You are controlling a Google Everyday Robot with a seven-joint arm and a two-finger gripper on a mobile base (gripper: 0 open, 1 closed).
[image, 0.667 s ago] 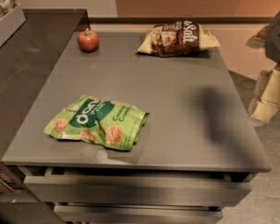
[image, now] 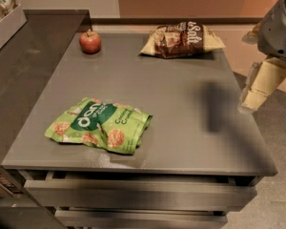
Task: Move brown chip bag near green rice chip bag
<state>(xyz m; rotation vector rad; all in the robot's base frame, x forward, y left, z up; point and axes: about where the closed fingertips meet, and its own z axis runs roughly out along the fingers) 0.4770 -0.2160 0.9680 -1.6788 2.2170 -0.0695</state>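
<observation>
Camera view: the brown chip bag (image: 183, 40) lies flat at the far edge of the grey table (image: 171, 94), right of its middle. The green rice chip bag (image: 100, 125) lies near the table's front left corner, well apart from it. A red apple (image: 90, 41) sits at the table's far left. The gripper (image: 258, 86) hangs off the table's right edge, above the floor and holding nothing. It is released, not clenched. Since a moment ago it has drifted slightly inward toward the table, while both bags and the apple have stayed put. I judge the reach for the brown bag is only beginning, with no grasp made yet.
</observation>
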